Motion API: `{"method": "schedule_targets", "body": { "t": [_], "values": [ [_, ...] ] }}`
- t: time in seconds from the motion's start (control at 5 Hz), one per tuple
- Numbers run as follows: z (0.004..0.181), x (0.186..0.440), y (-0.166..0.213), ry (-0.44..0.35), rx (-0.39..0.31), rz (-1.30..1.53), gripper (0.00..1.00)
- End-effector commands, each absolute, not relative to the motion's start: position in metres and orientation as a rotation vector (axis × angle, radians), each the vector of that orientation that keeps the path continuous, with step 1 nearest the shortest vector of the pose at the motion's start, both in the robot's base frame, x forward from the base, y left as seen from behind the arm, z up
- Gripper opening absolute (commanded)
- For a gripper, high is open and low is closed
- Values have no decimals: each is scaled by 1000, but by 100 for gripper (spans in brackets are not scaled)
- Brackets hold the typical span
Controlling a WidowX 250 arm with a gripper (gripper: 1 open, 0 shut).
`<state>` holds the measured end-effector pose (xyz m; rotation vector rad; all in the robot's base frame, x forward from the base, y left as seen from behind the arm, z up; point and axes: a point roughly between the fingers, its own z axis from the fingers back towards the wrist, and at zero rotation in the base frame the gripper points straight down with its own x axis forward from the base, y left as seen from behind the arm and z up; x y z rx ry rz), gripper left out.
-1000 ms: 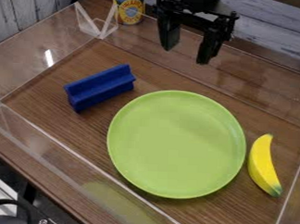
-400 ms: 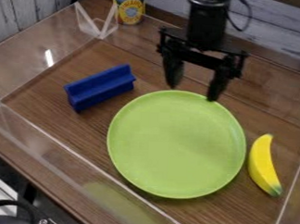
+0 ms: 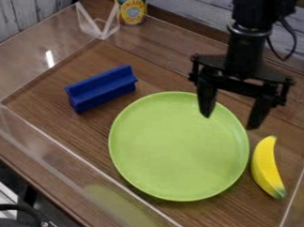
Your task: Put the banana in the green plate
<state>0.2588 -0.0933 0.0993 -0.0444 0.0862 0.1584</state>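
Observation:
The green plate (image 3: 179, 144) lies flat in the middle of the wooden table, large and lime-coloured. A small yellow banana (image 3: 267, 166) rests on the table just right of the plate's rim, lying roughly lengthwise toward the camera. My gripper (image 3: 234, 102) hangs pointing down over the plate's upper right edge, a little up and left of the banana. Its two dark fingers (image 3: 207, 97) stand wide apart, open, with nothing between them.
A blue rectangular block (image 3: 100, 88) sits left of the plate. A yellow can (image 3: 130, 9) stands at the back. Clear plastic walls (image 3: 41, 149) fence the table on the left, front and right.
The arm has swung from the back of the table rightward and toward the camera, sinking lower, and now hangs over the plate's right rim near the banana. The fingers have stayed open.

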Motion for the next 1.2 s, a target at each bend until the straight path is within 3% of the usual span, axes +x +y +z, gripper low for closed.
{"method": "schedule_targets", "body": {
  "t": [0.0, 1.0],
  "values": [
    [106, 259, -106, 14, -84, 176, 100],
    [54, 271, -136, -41, -141, 261, 100]
  ]
}}
